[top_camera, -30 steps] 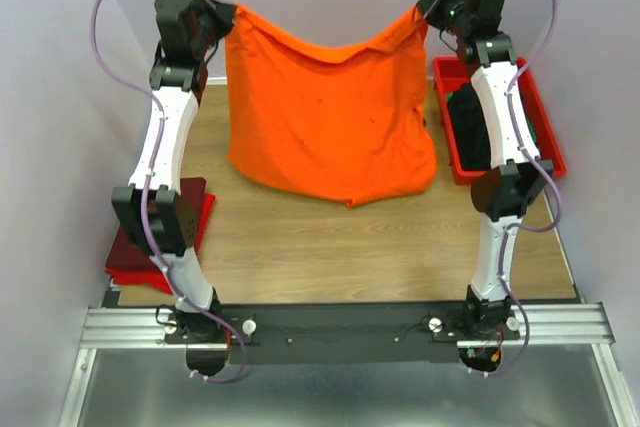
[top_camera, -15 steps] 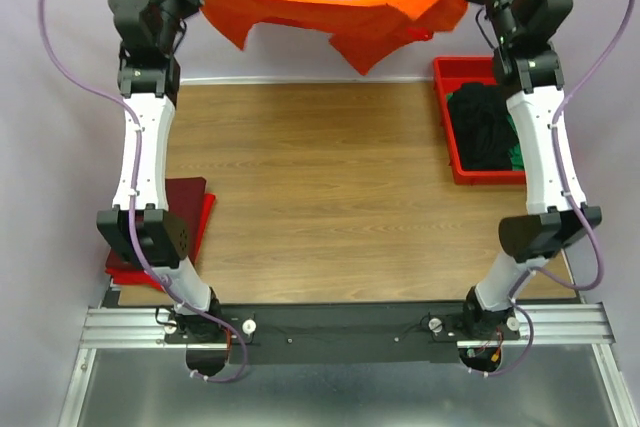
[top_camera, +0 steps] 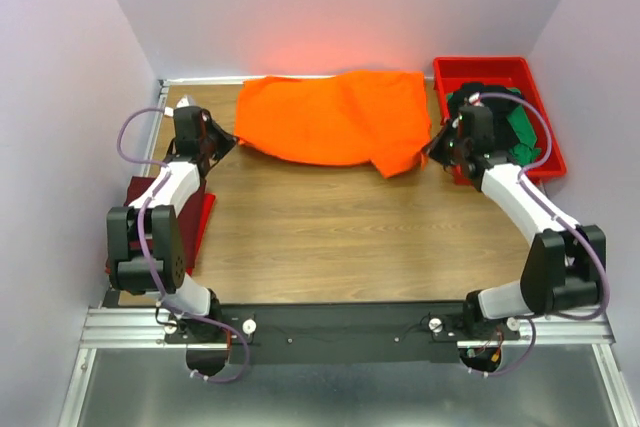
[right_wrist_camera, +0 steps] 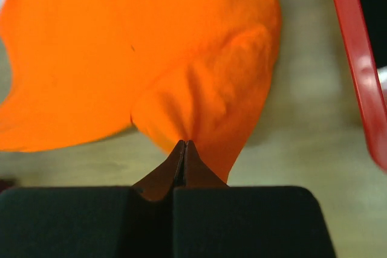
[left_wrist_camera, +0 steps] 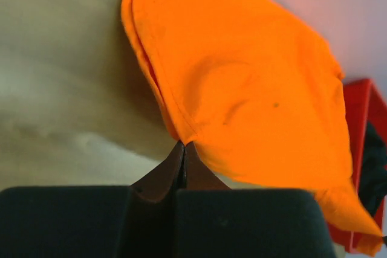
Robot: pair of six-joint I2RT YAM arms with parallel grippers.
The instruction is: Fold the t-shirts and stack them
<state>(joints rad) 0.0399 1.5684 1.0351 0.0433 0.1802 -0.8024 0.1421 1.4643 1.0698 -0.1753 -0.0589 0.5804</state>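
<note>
At the far desk [top_camera: 330, 232] edge lies the rumpled orange t-shirt [top_camera: 330, 122]; the left end effector [left_wrist_camera: 183, 144] and right end effector [right_wrist_camera: 183, 143] pinch its corners, with bare wood nearer.

A brown wooden tabletop [top_camera: 330, 237] fills the middle. A red plastic tray with raised sides [top_camera: 490, 64] sits at its far right corner, close to the wall. Pale purple walls [top_camera: 340, 7] stand on 3 sides. A silver metal rail [top_camera: 120, 325] runs along the near edge, with a grey metal sheet [top_camera: 330, 392] in front of it.
</note>
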